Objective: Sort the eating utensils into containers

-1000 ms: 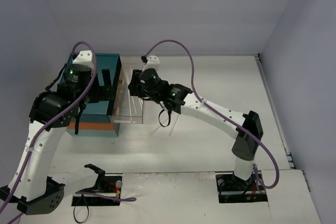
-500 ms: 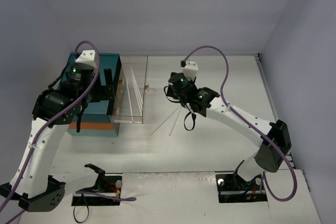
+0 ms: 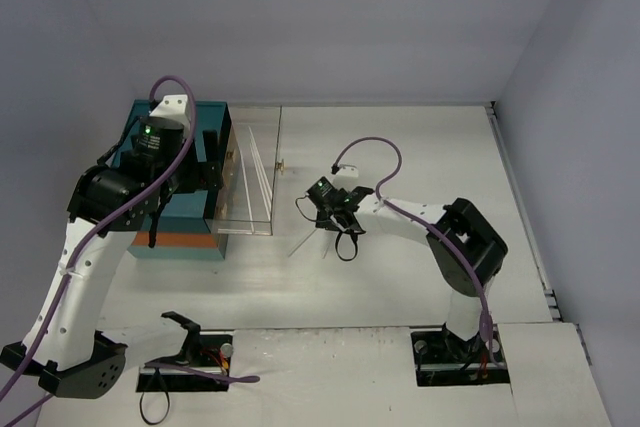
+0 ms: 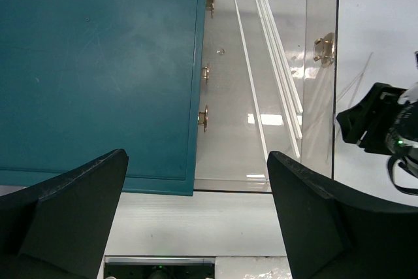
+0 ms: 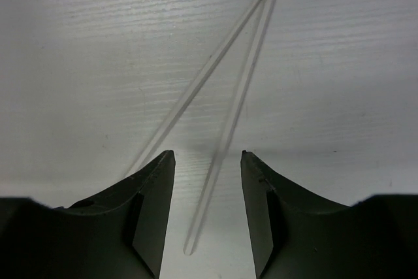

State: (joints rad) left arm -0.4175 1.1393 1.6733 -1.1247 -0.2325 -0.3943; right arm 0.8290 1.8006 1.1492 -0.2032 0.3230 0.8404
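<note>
Top external view: the teal chest [image 3: 190, 219] sits at the left of the bench [image 3: 420, 137], half under the left arm. The left claw [image 4: 196, 158] hangs over the chest's front edge, jaws spread wide and holding nothing. Just right of the chest its clear drawer [image 4: 320, 112] is pulled out, with several pale chopsticks [image 4: 251, 89] lying lengthwise inside. Small gold handles [image 4: 204, 117] dot the chest front.

Further right, two loose chopsticks [image 3: 306, 237] lie on the bare bench, meeting at their far ends and fanning apart toward the arm bases. The right claw [image 5: 207, 155] is low over them, jaws apart, nothing gripped. In the right wrist view one stick [image 5: 232, 122] runs down the gap between the fingers [image 5: 147, 213], and the other stick [image 5: 189, 96] angles off past the left one.

The step in hand looks like picking up a loose chopstick for the drawer. The stick is thin and lies flat, so I'd say the tips should reach the bench, stay centred on it, and close slowly so it doesn't skitter out. The neighbouring stick lies just beside one finger and could get nudged. Gripping near the middle should keep the stick from swinging.
</note>
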